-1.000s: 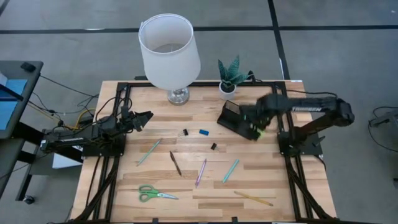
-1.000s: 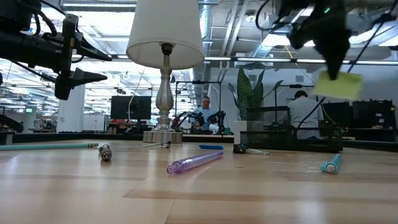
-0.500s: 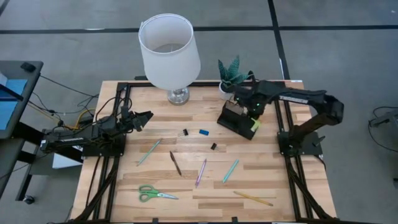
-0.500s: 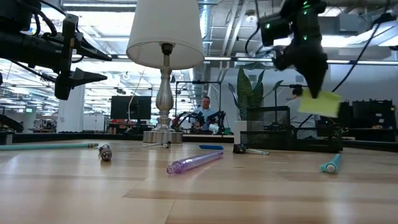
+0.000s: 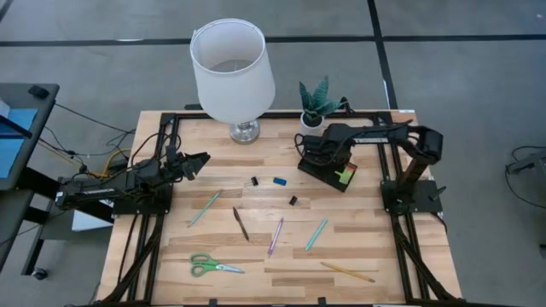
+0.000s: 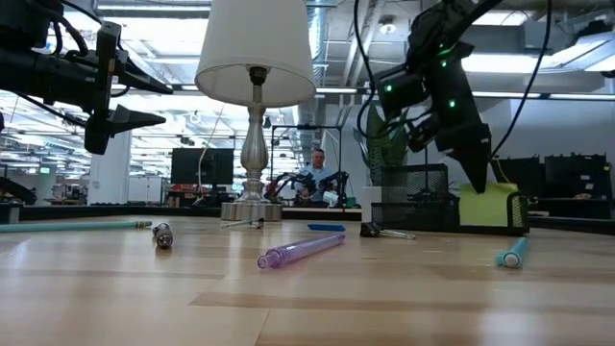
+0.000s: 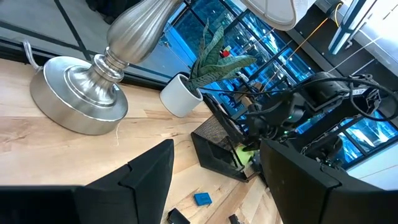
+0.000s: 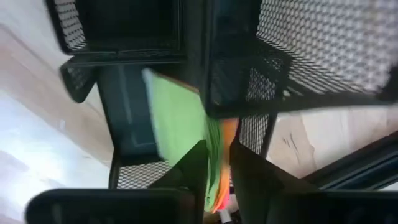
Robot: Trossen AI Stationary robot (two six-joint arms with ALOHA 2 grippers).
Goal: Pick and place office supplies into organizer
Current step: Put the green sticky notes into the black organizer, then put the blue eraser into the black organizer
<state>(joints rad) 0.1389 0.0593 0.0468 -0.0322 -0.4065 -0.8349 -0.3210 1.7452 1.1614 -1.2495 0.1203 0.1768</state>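
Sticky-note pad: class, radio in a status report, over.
Right gripper at organizer, fingers astride sticky-note pad in its tray. Left gripper open, waiting. Nothing in the way.

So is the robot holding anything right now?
The right pincer is opening around the green sticky-note pad at one edge, inside the organizer. The left pincer holds nothing.

Black wire-mesh organizer (image 5: 322, 169) on pale wood table (image 5: 256, 264), polished-metal lamp base (image 7: 78, 93).
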